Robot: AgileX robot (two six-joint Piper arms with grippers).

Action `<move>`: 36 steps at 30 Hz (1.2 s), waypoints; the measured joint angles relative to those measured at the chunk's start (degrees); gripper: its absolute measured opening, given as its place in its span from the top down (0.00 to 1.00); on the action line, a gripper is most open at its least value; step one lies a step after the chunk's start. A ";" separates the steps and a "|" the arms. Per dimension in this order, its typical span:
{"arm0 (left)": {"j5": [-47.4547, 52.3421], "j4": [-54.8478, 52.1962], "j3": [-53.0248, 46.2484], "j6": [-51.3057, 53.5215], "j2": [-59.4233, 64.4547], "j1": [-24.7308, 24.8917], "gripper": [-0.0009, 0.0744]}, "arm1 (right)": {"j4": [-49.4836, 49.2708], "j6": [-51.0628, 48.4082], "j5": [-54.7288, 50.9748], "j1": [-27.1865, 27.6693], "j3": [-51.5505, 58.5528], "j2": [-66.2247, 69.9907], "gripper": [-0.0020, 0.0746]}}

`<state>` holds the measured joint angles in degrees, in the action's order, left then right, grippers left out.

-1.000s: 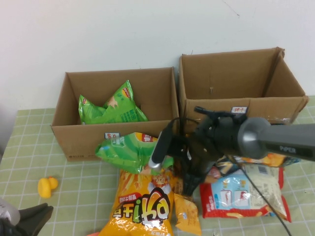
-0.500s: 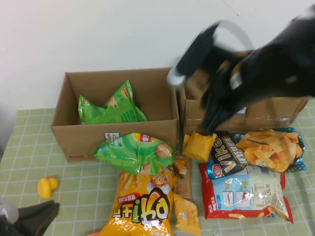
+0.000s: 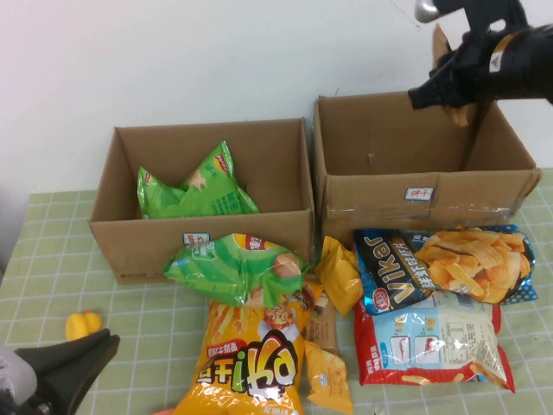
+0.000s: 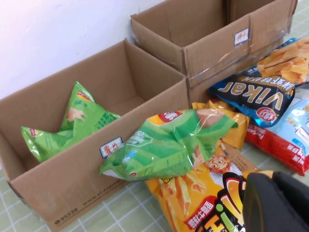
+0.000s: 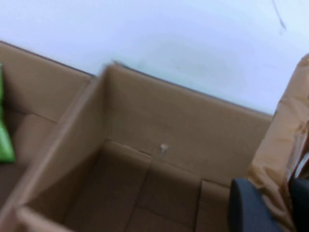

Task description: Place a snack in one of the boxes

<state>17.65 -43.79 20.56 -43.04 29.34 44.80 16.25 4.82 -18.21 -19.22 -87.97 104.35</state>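
Hovering high over the far right corner of the right box point(image 3: 415, 147), the right gripper point(image 3: 456, 82) is clamped on a tan snack packet point(image 3: 455, 78), whose crinkled brown wrapper shows between the dark fingers point(image 5: 251, 205) in the right wrist view. The arm reaches in from the upper right, its dark body above the box's far wall. A second ago this arm lay low across the pile in front of the boxes; half a second ago it was swinging up past the seam between them, and it has now cleared the pile and carried the packet up above the right box. The left gripper point(image 3: 73, 367) sits low at the near left corner of the table; it is closed on nothing, and it has shifted only slightly. The right box stands open with a bare floor and upright walls, so there is free room below the packet. The left box point(image 3: 203, 194) touches it on the left and holds a green bag point(image 3: 194, 190). In front of the boxes lie another green bag point(image 3: 233, 268), an orange bag point(image 3: 255, 359), a small yellow bag point(image 3: 341, 272), a Vikar bag point(image 3: 445, 268) and a red-and-white bag point(image 3: 432, 341), all crowded together. A yellow duck point(image 3: 82, 324) sits alone near the left edge.
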 joint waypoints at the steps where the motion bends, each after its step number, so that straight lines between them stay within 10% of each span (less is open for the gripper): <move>1: 0.25 0.00 0.00 0.00 0.00 0.00 0.99 | 0.00 0.26 0.40 0.57 -0.73 1.75 0.77; 7: 0.73 -0.10 0.00 0.00 0.00 0.00 0.99 | 0.00 0.84 0.75 1.64 -5.06 9.81 0.76; 12: 1.93 -0.10 0.00 0.00 0.00 0.00 0.99 | 0.00 1.09 -0.64 1.64 -7.36 11.77 0.37; 16: 5.05 -0.10 0.00 0.00 0.00 0.00 0.99 | 0.00 1.09 -9.57 1.64 -10.28 10.98 0.30; 26: 13.24 2.73 0.00 0.00 -1.64 0.00 0.99 | -2.41 -1.24 -26.51 1.73 -12.27 -4.79 0.91; 36: 20.19 5.33 -0.40 3.17 -18.81 0.00 0.99 | -11.12 -5.96 -15.85 0.01 11.21 -34.18 0.97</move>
<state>37.84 -38.45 20.16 -39.87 10.54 44.80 5.13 -1.14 -34.06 -19.21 -76.76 70.16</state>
